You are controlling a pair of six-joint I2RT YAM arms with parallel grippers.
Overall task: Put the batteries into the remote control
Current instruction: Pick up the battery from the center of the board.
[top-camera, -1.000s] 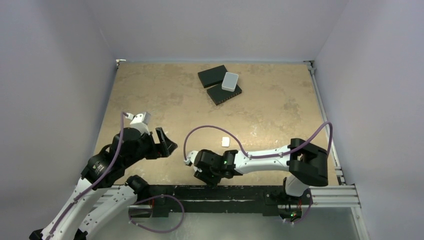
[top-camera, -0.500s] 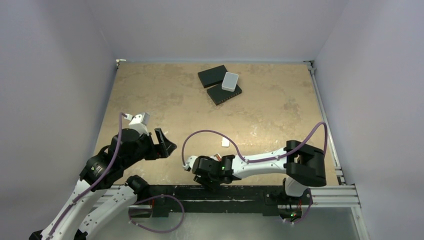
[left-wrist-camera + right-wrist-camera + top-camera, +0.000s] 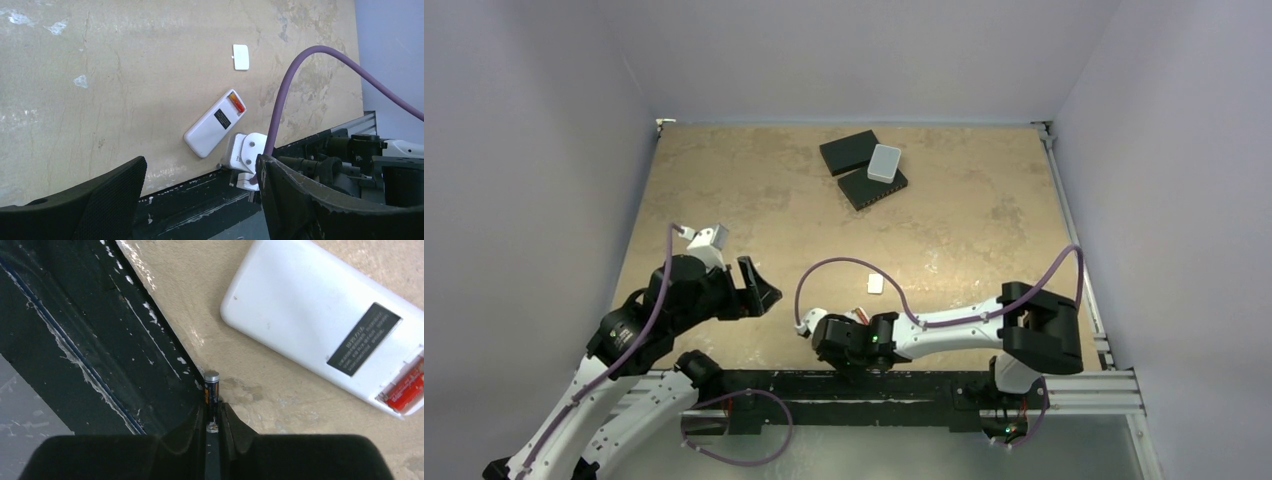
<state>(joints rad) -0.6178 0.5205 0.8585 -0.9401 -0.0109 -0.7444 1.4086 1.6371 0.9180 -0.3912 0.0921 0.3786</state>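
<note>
The remote control (image 3: 320,325) lies back up on the table near the front edge, white, with a dark label. A red-orange battery (image 3: 405,391) sits in its open recess at one end. In the left wrist view the remote control (image 3: 212,130) shows the same red-orange battery (image 3: 236,103). My right gripper (image 3: 212,409) is shut on the dark battery (image 3: 211,389), pinching its lower end right at the table's front edge, in front of the remote. My left gripper (image 3: 200,200) hangs open and empty, apart from the remote; in the top view the left gripper (image 3: 754,285) is left of the right arm.
A small white cover (image 3: 875,284) lies behind the right wrist. Two black flat boxes (image 3: 849,152) (image 3: 873,188) and a pale grey rounded box (image 3: 884,162) sit at the far middle. A black rail (image 3: 75,340) runs along the front edge. A purple cable (image 3: 300,70) arcs above the remote.
The right gripper has closed its jaws onto the dark battery, and the right arm has settled a little lower toward the front edge. The left arm has stayed put.
</note>
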